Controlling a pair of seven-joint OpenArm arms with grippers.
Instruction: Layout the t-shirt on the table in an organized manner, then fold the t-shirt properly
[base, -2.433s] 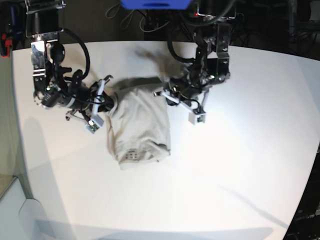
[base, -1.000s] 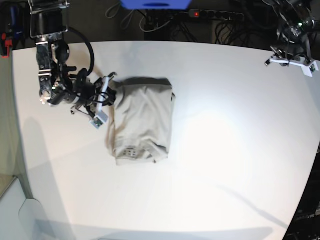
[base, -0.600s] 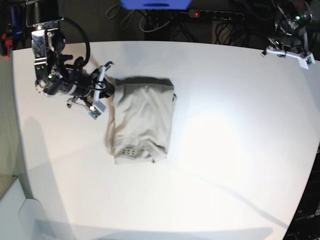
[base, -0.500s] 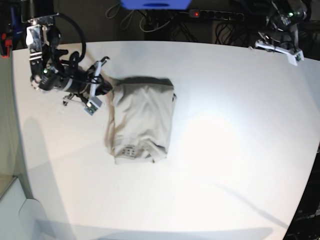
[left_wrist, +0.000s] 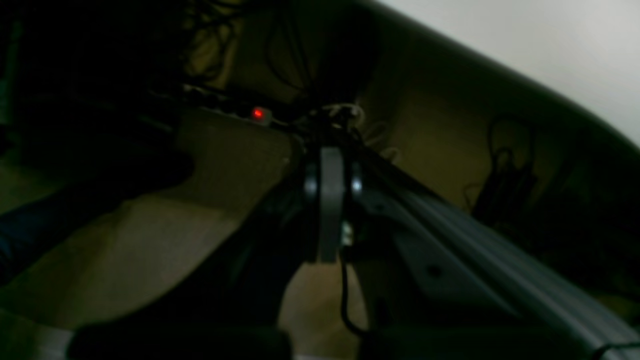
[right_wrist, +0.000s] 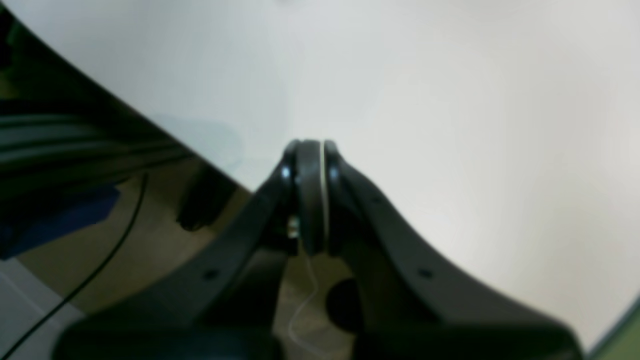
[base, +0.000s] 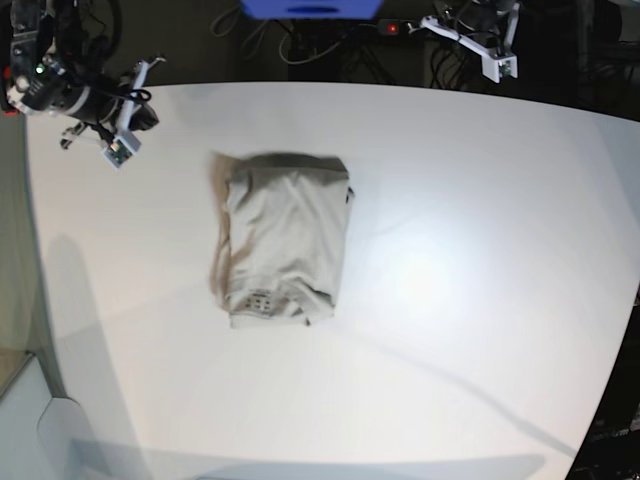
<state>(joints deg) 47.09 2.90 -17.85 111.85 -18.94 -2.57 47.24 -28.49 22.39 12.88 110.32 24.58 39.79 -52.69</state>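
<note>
The t-shirt (base: 285, 240) lies folded into a rectangle on the white counter (base: 480, 300), left of centre. Both jaws are clenched on nothing: right gripper (base: 140, 95) at the far-left corner, left gripper (base: 470, 45) beyond the back edge.

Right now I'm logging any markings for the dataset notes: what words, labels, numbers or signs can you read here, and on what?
None can be read.
The small tag patch near the hem of the t-shirt: dark marks, too small to read.
The table: plain, no text.
</note>
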